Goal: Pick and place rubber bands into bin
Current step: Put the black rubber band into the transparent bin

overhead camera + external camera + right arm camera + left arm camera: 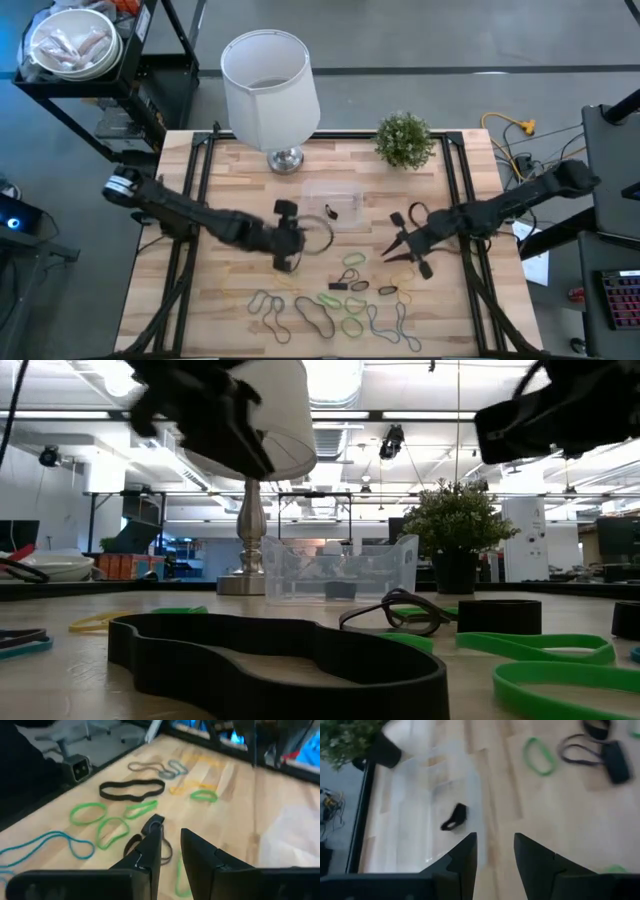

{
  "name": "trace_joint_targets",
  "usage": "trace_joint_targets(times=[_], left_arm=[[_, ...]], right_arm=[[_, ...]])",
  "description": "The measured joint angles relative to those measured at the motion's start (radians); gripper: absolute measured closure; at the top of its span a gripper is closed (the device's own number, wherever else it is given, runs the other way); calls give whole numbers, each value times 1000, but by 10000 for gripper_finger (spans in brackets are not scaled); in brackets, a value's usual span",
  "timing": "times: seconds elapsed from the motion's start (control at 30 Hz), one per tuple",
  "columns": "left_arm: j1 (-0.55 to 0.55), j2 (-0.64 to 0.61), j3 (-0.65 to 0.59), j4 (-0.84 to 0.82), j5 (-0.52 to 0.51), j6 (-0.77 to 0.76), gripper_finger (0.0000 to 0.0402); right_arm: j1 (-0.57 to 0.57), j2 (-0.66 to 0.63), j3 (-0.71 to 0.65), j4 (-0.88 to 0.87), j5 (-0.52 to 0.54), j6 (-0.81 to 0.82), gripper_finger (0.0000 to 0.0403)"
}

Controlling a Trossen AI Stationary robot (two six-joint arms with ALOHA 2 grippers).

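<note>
Rubber bands [345,300], thin soft loops in green, tan and black, lie flat on the wooden table [240,160], light and floppy; pinch one strand. Left claw [290,243] stands parted and empty beside the small clear plastic bin [333,205]; right claw [402,250] stands narrowly parted, empty.

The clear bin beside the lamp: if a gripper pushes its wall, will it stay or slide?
The bin looks thin-walled and holds only one small black band, so it is probably light and would likely slide. Its low, wide shape suggests tipping is unlikely.
</note>
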Motion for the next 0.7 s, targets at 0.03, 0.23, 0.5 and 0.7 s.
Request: trace_joint_targets(times=[0.03,0.23,0.5,0.7], left_arm=[[-32,-5,0,-15,-28,-14,288],[-191,-9,-3,-43,-185,-56,288],[-320,-19,-36,-83,-269,-125,288],[-350,-41,-68,-78,-302,-129,288]], right_arm=[[25,45,26,-16,30,11,335],[145,305,257,-226,201,80,335],[183,560,499,-541,320,227,335],[218,633,558,-580,320,280,335]])
